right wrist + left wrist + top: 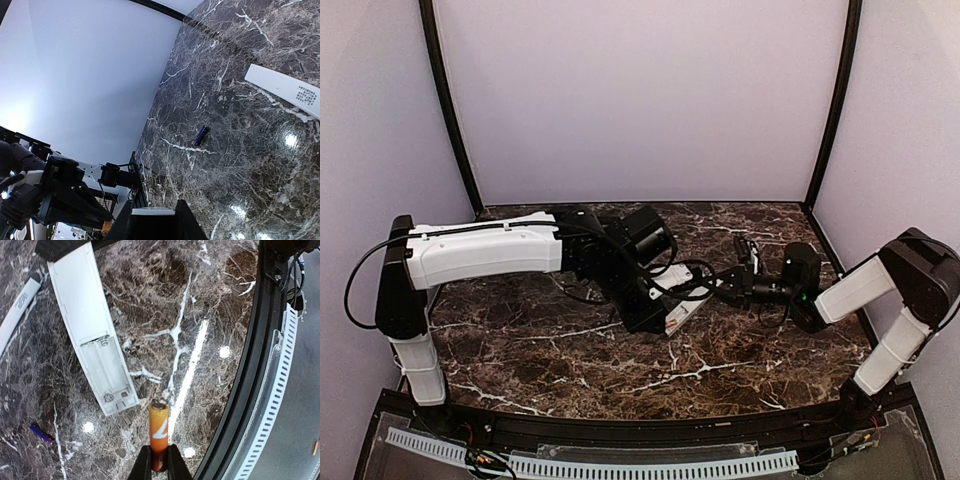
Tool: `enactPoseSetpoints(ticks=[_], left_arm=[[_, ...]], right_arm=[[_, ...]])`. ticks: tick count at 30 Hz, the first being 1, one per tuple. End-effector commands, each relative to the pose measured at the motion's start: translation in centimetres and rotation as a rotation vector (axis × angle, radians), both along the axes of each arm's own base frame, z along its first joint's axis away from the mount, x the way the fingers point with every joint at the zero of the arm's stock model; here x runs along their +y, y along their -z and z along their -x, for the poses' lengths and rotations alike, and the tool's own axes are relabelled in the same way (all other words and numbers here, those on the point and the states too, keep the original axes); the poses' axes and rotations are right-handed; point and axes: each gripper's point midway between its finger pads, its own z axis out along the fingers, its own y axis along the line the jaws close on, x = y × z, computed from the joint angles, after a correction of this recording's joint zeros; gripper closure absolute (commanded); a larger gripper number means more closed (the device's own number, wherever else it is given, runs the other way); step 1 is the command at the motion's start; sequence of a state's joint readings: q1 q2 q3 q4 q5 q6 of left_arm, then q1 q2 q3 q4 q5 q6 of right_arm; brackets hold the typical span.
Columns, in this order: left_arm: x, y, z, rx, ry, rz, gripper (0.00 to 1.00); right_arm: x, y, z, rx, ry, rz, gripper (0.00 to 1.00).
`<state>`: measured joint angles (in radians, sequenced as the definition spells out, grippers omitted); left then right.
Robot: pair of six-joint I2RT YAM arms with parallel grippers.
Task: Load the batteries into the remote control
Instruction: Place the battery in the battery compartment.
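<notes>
My left gripper (pixel 159 452) is shut on the red-orange battery (pixel 158 430), which points at the open end of the remote control (pixel 85 315). The remote is a white bar held up off the table, back side up, and its empty battery recess (pixel 106 367) shows just ahead and left of the battery tip. My right gripper (pixel 152 209) is shut on the remote's far end (pixel 152 212). In the top view both grippers meet at the table's middle around the remote (pixel 682 303). The dark blue-purple battery (pixel 40 434) lies loose on the marble, and it also shows in the right wrist view (pixel 200 135).
A thin white strip with small print (pixel 17 315), perhaps the battery cover, lies beside the remote, and it also shows in the right wrist view (pixel 285 90). The table's black front rim (pixel 250 365) and a white slotted rail (pixel 280 380) run close to my left gripper.
</notes>
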<state>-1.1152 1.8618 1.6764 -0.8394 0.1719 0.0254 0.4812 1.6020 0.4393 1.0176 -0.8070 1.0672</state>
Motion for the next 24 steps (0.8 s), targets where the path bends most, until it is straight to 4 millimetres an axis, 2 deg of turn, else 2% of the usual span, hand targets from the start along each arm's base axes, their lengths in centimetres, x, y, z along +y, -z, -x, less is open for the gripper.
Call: enactPoseSetpoints(ticks=[1,9,15,24], left_arm=[[1.4,0.2,-0.1,0.104,-0.083,-0.058,1.00],[1.6,1.3,-1.5,0.152,-0.162,-0.071,1.00],[2.0,2.4,-1.6,0.169,-0.169,-0.103,1.00],[2.0,3.0,-2.0,0.161,-0.185,-0.119,0.99]], right_arm=[[1.4,-1.9,-0.3,-0.059,0.016,-0.067,1.00],[3.3,-2.0,0.4,-0.047,-0.005,-0.101,1.00],[3.6,-2.2,0.6,-0.044,-0.011,-0.111,1.00],[3.9,-2.5,0.9,-0.041,-0.020,-0.135,1.00]])
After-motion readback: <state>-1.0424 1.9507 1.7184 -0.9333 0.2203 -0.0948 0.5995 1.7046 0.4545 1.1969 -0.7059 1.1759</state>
